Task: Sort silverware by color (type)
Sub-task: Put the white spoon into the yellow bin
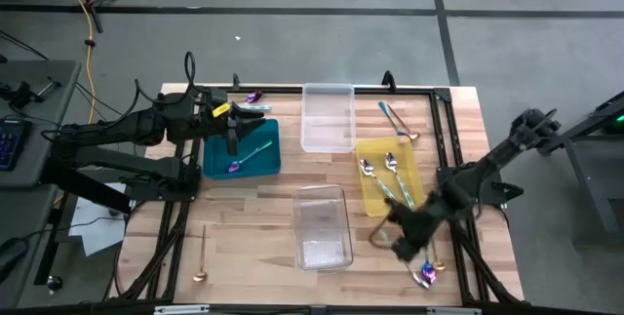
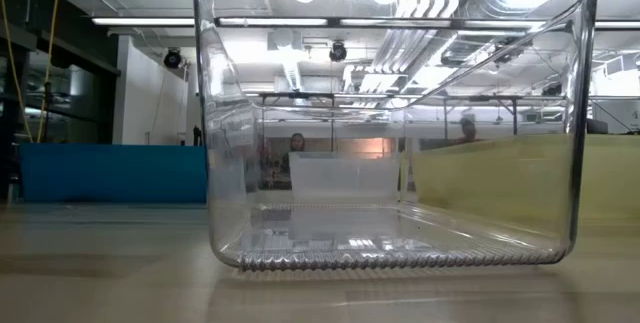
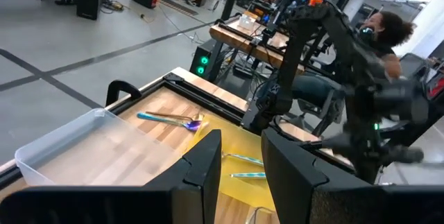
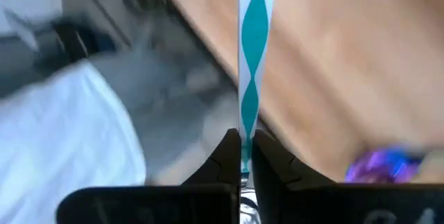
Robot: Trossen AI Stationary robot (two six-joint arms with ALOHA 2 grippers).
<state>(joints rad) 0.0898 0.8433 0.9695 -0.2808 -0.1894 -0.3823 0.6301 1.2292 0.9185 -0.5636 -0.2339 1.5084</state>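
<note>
Silverware lies spread over the table: a teal-handled piece (image 4: 250, 57) is pinched between the closed fingers of the right gripper (image 1: 408, 248), near the table's front right beside the yellow tray (image 1: 370, 190), which holds silver spoons (image 1: 378, 167). An iridescent spoon (image 1: 425, 276) lies just beside that gripper. The left gripper (image 1: 231, 142) hovers over the teal tray (image 1: 216, 164), fingers partly apart, holding nothing.

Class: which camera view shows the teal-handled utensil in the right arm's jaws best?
The right wrist view: the teal-handled utensil fills the frame, pinched between the right gripper's shut jaws. The high view hides most of it behind the right gripper. The low and left wrist views do not show it.
</note>
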